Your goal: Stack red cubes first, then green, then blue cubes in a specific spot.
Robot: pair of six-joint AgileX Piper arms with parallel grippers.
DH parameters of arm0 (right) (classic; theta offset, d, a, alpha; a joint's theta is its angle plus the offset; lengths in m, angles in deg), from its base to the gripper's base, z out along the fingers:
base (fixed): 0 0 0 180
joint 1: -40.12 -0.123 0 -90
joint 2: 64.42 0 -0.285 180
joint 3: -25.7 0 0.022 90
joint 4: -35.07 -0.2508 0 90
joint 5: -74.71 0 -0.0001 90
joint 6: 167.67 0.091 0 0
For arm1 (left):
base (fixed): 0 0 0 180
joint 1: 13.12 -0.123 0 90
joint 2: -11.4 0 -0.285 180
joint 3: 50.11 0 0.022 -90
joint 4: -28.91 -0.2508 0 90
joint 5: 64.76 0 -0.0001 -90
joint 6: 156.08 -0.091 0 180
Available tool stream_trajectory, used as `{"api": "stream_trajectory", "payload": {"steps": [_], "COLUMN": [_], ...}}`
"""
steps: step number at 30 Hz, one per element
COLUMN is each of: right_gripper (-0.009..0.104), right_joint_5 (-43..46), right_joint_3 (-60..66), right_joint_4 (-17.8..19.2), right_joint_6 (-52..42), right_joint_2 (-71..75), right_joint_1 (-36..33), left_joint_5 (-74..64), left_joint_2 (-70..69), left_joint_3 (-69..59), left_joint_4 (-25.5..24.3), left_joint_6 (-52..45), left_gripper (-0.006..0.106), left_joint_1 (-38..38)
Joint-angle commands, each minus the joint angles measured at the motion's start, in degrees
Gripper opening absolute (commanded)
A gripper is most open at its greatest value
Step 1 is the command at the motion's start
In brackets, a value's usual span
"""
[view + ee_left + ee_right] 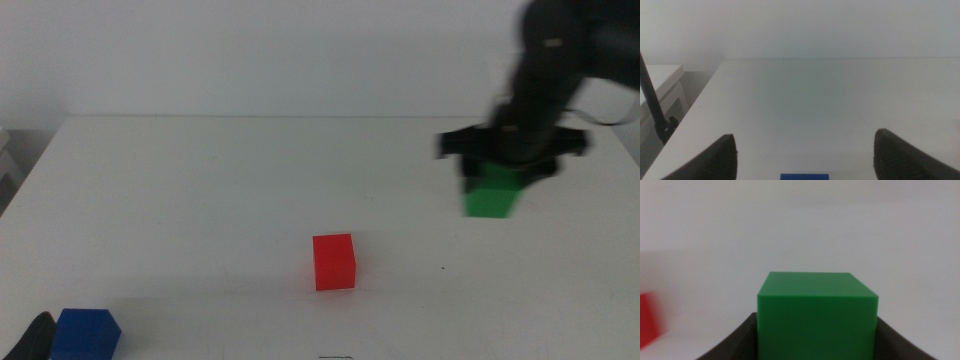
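The red cube (pixel 334 262) sits on the white table near the middle front; its blurred edge also shows in the right wrist view (pixel 647 320). My right gripper (pixel 497 172) is shut on the green cube (pixel 490 198), to the right of and beyond the red cube. In the right wrist view the green cube (pixel 816 315) fills the gap between the jaws. It is held clear of the table. The blue cube (pixel 86 334) sits at the front left corner. My left gripper (pixel 805 139) is open there, with the blue cube's top edge (pixel 804 176) between its jaws.
The white table (pixel 200 190) ends at a pale wall behind. A pale cabinet (pixel 660 85) and a dark stand (pixel 655 115) are past the table's left edge.
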Motion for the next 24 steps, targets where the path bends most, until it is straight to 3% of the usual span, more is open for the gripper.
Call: {"api": "stream_trajectory", "payload": {"steps": [1,9,24], "right_gripper": [-0.001,-0.001,-0.001], "right_joint_5": [-1.57,-6.65,-7.4], "right_joint_3": [-5.61,-19.73,-24.89], "right_joint_4": [2.27,1.35,-1.22], "right_joint_6": [4.68,9.52,10.15], "right_joint_2": [0.01,-11.54,-17.25], "right_joint_1": [-5.64,-17.25,-20.2], "left_joint_5": [4.42,4.42,4.42], "left_joint_2": [-1.12,-1.12,-1.12], "left_joint_3": [0.22,0.22,0.22], "left_joint_4": [0.65,0.65,0.65], "left_joint_6": [0.1,0.1,0.1], "left_gripper": [0.094,0.094,0.094], "left_joint_1": [0.18,0.18,0.18]}}
